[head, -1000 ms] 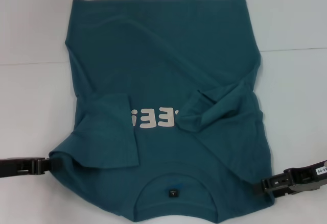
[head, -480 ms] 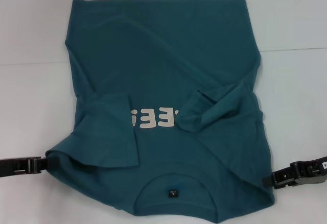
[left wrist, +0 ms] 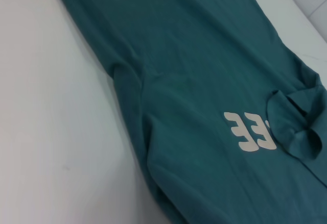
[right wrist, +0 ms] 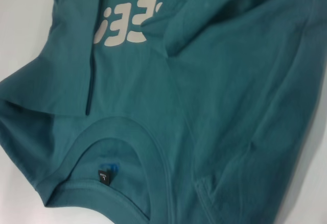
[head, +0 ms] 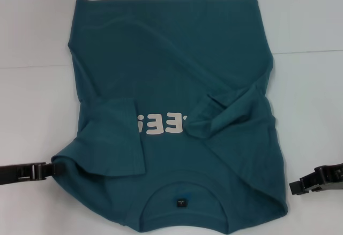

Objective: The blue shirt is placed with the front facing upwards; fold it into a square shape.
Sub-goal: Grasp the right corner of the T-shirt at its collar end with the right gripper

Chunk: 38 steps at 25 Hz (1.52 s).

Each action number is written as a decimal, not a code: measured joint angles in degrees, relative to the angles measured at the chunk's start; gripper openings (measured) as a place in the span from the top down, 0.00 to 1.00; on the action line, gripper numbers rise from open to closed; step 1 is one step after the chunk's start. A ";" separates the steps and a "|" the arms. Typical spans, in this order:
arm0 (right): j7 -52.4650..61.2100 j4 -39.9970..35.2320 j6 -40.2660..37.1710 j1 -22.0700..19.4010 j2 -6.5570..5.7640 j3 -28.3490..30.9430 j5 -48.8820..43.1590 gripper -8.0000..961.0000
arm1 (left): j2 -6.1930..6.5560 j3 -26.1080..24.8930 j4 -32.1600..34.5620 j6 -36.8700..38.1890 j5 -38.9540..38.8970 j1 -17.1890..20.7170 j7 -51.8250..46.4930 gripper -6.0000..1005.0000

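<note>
The blue shirt (head: 171, 58) lies front up on the white table, collar toward me. Both short sleeves are folded inward over the chest, the left one (head: 115, 136) flat and the right one (head: 214, 114) bunched. They partly cover the white letters (head: 161, 123). The dark neck label (head: 181, 202) shows inside the collar. My left gripper (head: 52, 171) is low at the shirt's left shoulder edge, touching it or just beside it. My right gripper (head: 292, 188) is low beside the right shoulder edge, apart from the cloth. The shirt shows in the left wrist view (left wrist: 204, 55) and the right wrist view (right wrist: 230, 81).
The white table (head: 37, 31) shows around the shirt on the left, right and far sides. A faint seam line (head: 311, 51) crosses the table at the far part. The shirt's collar edge runs to the near edge of the head view.
My right gripper has drawn away to the right, off the shirt's shoulder edge. My left gripper backed off slightly, then returned to the left shoulder edge. The shirt has barely moved.
</note>
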 joint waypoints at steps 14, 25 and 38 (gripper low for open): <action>-0.13 -0.62 -0.08 -0.11 1.97 -0.44 -2.42 0.52 | -0.09 0.00 -0.01 0.42 -0.14 0.47 -0.02 0.95; -0.13 -0.61 1.89 0.17 3.36 -0.56 -4.39 0.49 | -0.09 0.06 -0.02 0.59 -0.13 0.44 0.47 0.95; 1.64 -0.54 5.62 0.92 4.07 -3.97 -4.58 0.55 | 0.17 0.00 -0.01 1.05 -0.13 0.30 0.70 0.94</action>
